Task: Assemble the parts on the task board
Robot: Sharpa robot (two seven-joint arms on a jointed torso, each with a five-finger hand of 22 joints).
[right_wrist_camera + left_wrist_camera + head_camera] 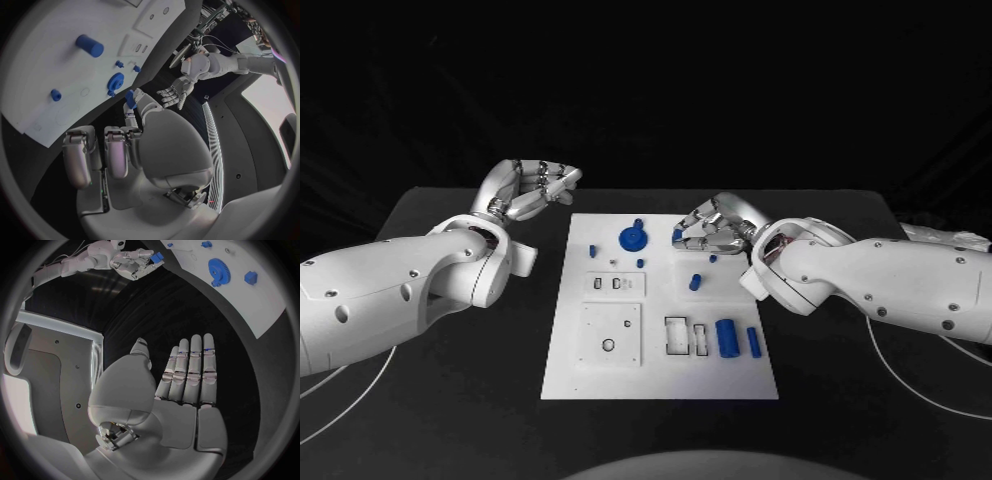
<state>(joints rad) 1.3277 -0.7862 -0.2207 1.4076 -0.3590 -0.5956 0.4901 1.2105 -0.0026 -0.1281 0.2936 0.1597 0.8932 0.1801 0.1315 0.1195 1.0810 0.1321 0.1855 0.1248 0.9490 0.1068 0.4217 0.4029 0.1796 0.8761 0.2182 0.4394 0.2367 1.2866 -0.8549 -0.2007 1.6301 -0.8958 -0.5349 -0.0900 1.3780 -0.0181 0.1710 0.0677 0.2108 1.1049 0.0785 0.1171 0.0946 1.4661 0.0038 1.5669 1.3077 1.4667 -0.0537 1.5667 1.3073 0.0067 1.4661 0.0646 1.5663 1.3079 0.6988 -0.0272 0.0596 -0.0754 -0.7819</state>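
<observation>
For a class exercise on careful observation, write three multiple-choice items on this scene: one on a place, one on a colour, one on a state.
1. Where is the left hand?
A. Flat on the gear
B. Off the task board, by its far left corner
C. Over the board's near edge

2. What colour is the gear on the board?
A. Red
B. Blue
C. Green

3. What is the right hand doing?
A. Pinching a small part
B. Lying open on the table
C. Gripping the board's edge

Key:
1 B: the left hand is above black table, off the task board.
2 B: the gear is blue.
3 A: the right hand holds a small blue part at its fingertips.
</observation>
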